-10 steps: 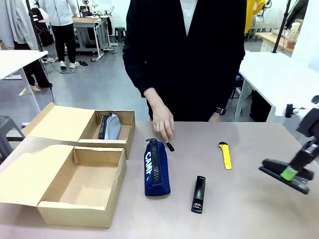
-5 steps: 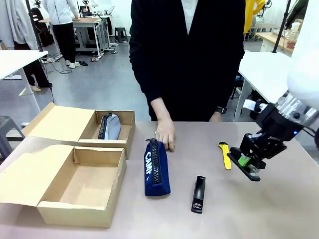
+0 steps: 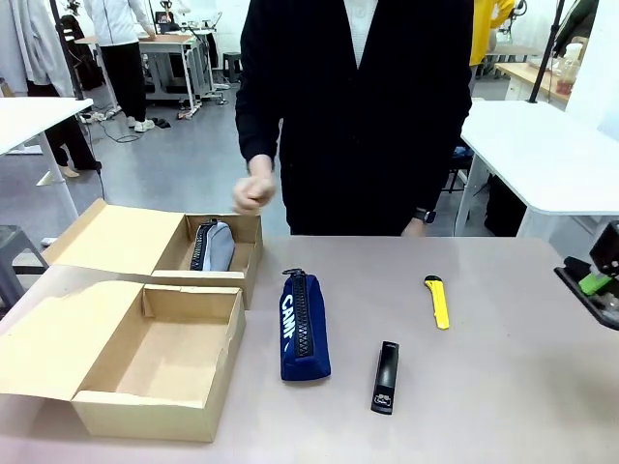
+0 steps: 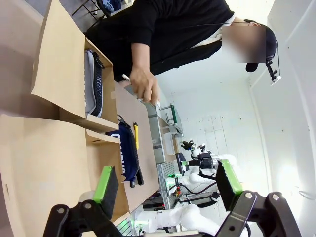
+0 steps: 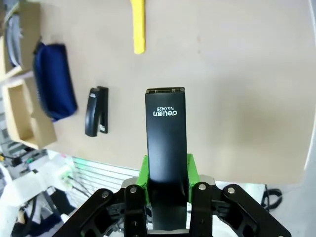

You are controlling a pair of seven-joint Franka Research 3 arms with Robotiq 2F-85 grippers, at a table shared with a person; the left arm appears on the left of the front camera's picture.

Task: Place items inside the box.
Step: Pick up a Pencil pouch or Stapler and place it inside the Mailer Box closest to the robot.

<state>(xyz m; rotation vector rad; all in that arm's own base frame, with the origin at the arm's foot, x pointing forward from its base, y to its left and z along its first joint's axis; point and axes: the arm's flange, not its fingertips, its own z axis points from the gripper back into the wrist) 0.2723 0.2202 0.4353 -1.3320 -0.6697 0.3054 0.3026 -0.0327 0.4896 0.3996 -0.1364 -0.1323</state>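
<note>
My right gripper [image 5: 168, 170] is shut on a slim black bar [image 5: 166, 138] lettered "deli", held above the table's right edge; it also shows as right gripper [image 3: 592, 283] at the picture's far right. On the table lie a navy "CAMPUS" pencil case [image 3: 304, 326], a black stapler [image 3: 385, 377] and a yellow utility knife [image 3: 437, 301]. A grey pencil case [image 3: 213, 246] lies in the far box [image 3: 247, 230]. My left gripper [image 4: 167, 180] hangs open off to the side, out of the front view. The person's hand [image 3: 253, 196] is raised, closed on something small and white.
Both cardboard boxes stand at the table's left with lids [image 3: 116, 237] folded back; the near one has nothing in it. The person stands at the far edge. White tables [image 3: 542, 145] flank the scene. Bare tabletop [image 3: 503, 387] lies between the stapler and my right gripper.
My right gripper swung with the black bar from beside the yellow knife back to the far right edge. The person's hand rose from the table by the navy case to above the far box.
</note>
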